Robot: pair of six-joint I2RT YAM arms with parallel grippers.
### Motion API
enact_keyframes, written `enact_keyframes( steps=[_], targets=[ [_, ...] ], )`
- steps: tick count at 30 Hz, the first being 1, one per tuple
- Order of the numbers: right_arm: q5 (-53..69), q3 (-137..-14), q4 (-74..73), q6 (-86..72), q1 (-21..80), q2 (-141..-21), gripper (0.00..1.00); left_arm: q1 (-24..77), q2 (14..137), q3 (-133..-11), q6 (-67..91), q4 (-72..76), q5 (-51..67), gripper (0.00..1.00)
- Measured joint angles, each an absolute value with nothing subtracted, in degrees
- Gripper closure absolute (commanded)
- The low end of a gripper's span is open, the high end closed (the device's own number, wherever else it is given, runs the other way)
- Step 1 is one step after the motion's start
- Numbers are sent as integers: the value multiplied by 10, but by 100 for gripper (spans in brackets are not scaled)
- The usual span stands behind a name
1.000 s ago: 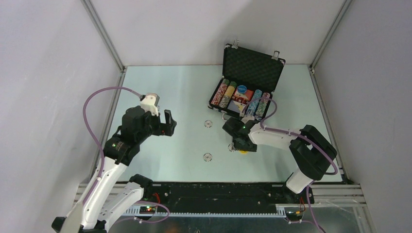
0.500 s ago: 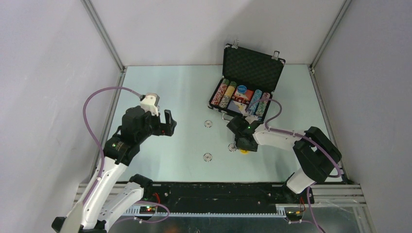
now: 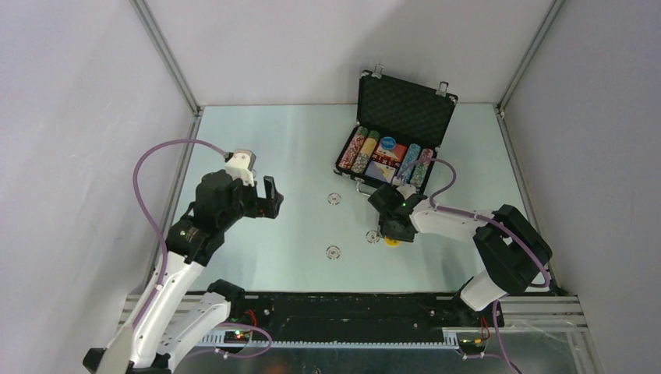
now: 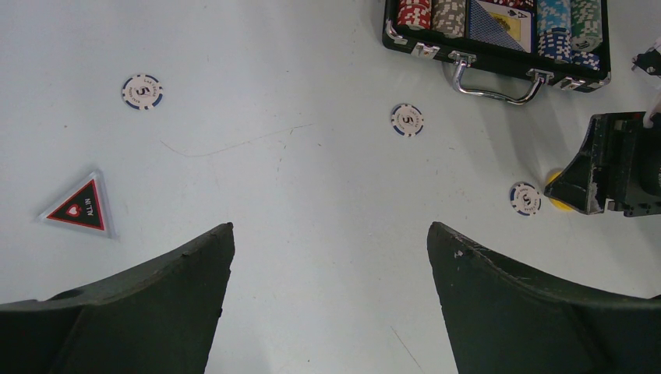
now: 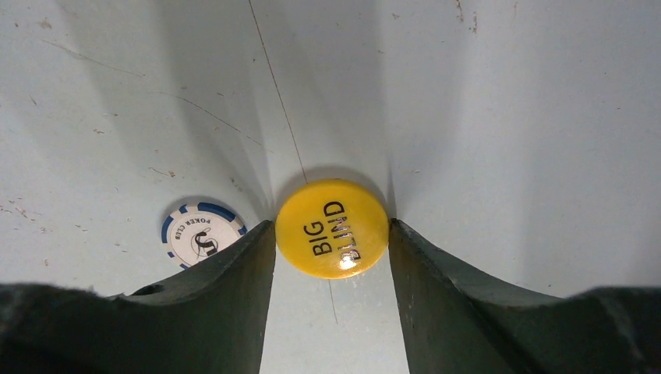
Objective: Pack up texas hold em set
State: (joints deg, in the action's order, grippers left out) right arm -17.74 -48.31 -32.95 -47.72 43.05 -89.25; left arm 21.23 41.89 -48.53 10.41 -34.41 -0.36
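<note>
- Across the far right of the bench [image 3: 265, 140], only the top view shows us the black case [image 3: 405, 109] whole: lid upright, four rows of chips and one blue disc [image 3: 387, 142] inside.
- Only the left wrist view shows the triangular "ALL IN" piece [image 4: 78, 209]; only the right wrist view lets us read "BIG BLIND" on the yellow disc [image 5: 332, 227].
- We count four loose chips: left chip [image 4: 142, 91], two middle chips [image 4: 407, 120], and right chip [image 4: 525, 198] just beside the yellow disc.
- Right pincer [image 5: 330, 234]: partly closed, both fingers against the edges of the yellow disc, which lies flat on the bench.
- Left pincer [image 4: 329, 227]: spread wide, holding nothing.
</note>
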Motion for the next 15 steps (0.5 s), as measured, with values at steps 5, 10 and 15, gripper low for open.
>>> enact_keyframes(
  steps=[5, 10, 15],
  targets=[
    [-177, -483, -328, -473, 431, -893, 42, 212, 419, -485, 104, -344, -4, 1],
    [-177, -483, -326, -467, 431, -893, 47, 212, 419, -485, 104, -344, -4, 1],
    [-176, -482, -325, -463, 431, -891, 48, 212, 419, -485, 104, -344, -4, 1]
  ],
)
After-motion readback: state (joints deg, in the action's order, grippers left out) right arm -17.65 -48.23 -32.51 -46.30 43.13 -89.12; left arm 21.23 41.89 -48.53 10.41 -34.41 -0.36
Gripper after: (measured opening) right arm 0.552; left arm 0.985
